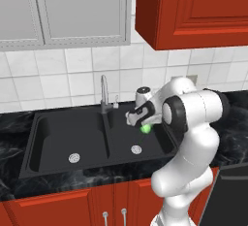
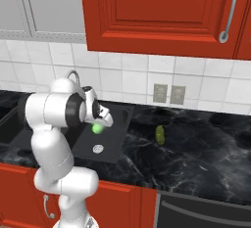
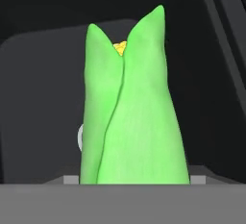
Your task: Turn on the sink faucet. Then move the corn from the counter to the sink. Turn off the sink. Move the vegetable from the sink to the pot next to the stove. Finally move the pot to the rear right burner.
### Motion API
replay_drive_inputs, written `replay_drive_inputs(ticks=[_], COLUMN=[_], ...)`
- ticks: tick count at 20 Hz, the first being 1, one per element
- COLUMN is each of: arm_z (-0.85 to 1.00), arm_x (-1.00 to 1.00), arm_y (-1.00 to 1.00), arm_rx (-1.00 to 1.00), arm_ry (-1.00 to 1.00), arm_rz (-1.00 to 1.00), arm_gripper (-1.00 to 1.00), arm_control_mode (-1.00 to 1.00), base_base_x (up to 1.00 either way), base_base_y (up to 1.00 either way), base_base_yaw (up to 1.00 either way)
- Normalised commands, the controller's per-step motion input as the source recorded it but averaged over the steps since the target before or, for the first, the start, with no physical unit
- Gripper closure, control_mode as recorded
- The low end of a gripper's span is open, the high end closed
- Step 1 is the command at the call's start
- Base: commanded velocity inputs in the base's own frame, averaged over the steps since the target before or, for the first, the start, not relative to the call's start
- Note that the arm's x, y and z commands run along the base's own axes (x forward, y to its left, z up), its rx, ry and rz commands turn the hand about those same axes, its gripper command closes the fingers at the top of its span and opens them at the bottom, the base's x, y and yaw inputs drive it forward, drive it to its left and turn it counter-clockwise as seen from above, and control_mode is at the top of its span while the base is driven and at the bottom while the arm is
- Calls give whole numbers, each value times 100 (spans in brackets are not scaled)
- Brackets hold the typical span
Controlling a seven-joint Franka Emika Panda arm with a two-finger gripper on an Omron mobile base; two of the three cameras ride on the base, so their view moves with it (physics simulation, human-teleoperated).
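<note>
text: none readable | labels: none | brands: none | numbers: none | signs: none

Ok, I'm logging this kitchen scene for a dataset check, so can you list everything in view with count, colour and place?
Green-husked corn cob: one, green with yellow kernels at the tip, held in the claw over the sink's right basin.
Black double-basin sink: one, black, set in the counter.
Round metal drains: two, silver, one per basin floor.
Curved metal faucet: one, silver, behind the basin divider.
Small yellow-green vegetable: one, on the counter right of the sink.
Black marble counter: one, black with white veins.
Wall outlets: two, grey, on the white tiles.
Claw: one, white, gripping the corn.
</note>
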Motion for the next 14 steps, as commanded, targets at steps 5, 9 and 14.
replay_drive_inputs(ticks=[5, 9, 14], arm_z=[44, 13, 29], arm_x=[-52, -68, -63], arm_y=[0, -13, -15], arm_rx=[-4, 0, 1], arm_ry=[9, 0, 3], arm_rz=[-9, 0, 0], arm_gripper=[100, 100, 100], arm_control_mode=[-100, -100, -100], base_base_x=[0, 0, 0], base_base_y=[0, 0, 0], base_base_yaw=[0, 0, 0])
